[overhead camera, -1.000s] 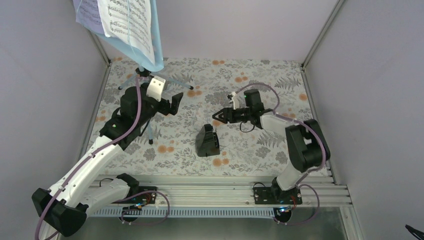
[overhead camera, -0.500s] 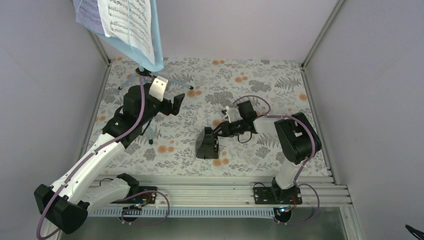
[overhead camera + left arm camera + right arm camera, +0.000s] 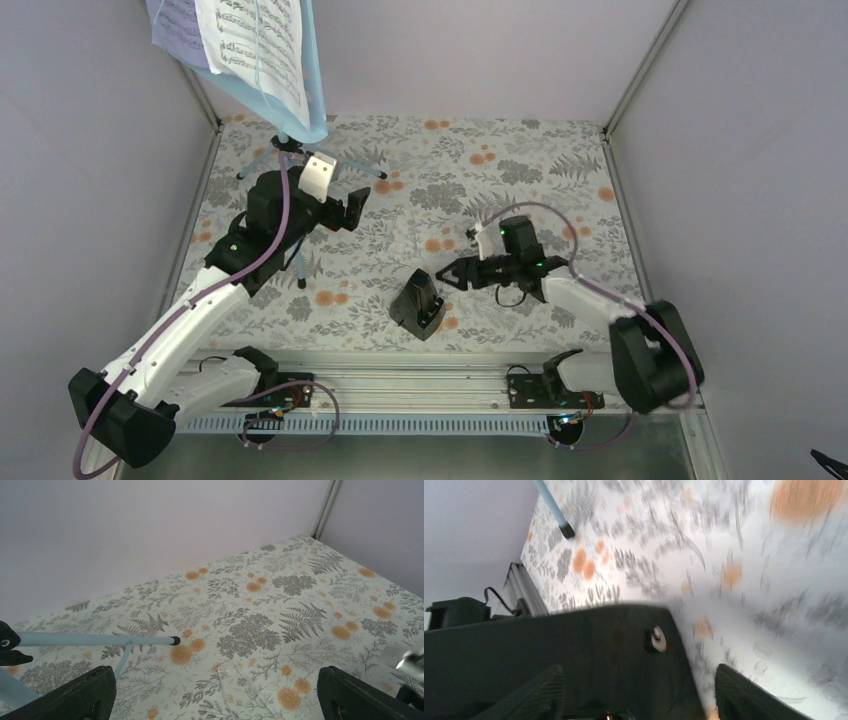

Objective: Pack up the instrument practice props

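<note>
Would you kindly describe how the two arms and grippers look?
The left arm and right arm have white links, black joints and a looping purple cable each. The left gripper and right gripper are black and two-fingered.

The notes on the white printed sheet-music page (image 3: 255, 45) are too small for you to read. The overhead view's top edge cuts off this page, the lavender page (image 3: 178, 25) and the light blue perforated music stand (image 3: 316, 95). The left arm (image 3: 265, 215) hides part of the thin tripod legs (image 3: 358, 166). In the right wrist view, the floral table cover (image 3: 724, 540) is blurred. The small black pyramid-shaped metronome (image 3: 549, 655) runs off the left and bottom edges there. You cannot tell whether the right gripper (image 3: 445, 277) touches it.
</note>
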